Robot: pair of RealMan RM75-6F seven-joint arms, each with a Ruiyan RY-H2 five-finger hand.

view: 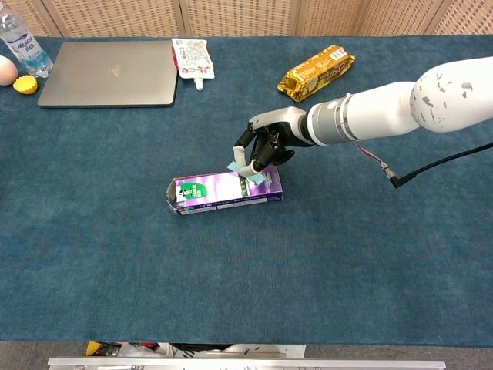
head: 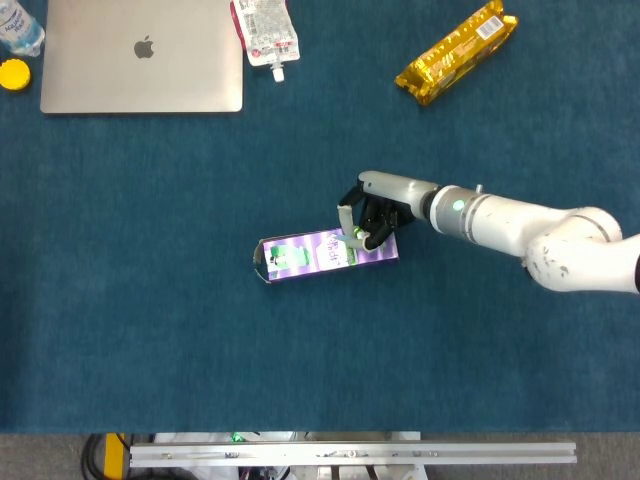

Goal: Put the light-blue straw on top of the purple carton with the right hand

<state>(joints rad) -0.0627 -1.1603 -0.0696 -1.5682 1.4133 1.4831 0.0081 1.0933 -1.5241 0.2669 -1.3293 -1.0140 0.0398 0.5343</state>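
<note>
A purple carton (head: 312, 254) (view: 219, 192) lies on its side in the middle of the blue table. My right hand (head: 372, 217) (view: 262, 150) hovers over the carton's right end and pinches the light-blue straw (view: 246, 173) (head: 353, 238) between thumb and a finger. The straw's lower part lies against the carton's top face. My left hand appears in neither view.
A silver laptop (head: 140, 55) (view: 108, 73) sits at the far left, with a white pouch (head: 265, 30) (view: 191, 58) beside it. A gold snack pack (head: 458, 52) (view: 316, 72) lies near the back edge, just right of centre. A bottle (view: 21, 46), a yellow cap (head: 14, 73) and an egg (view: 6, 71) stand by the left edge.
</note>
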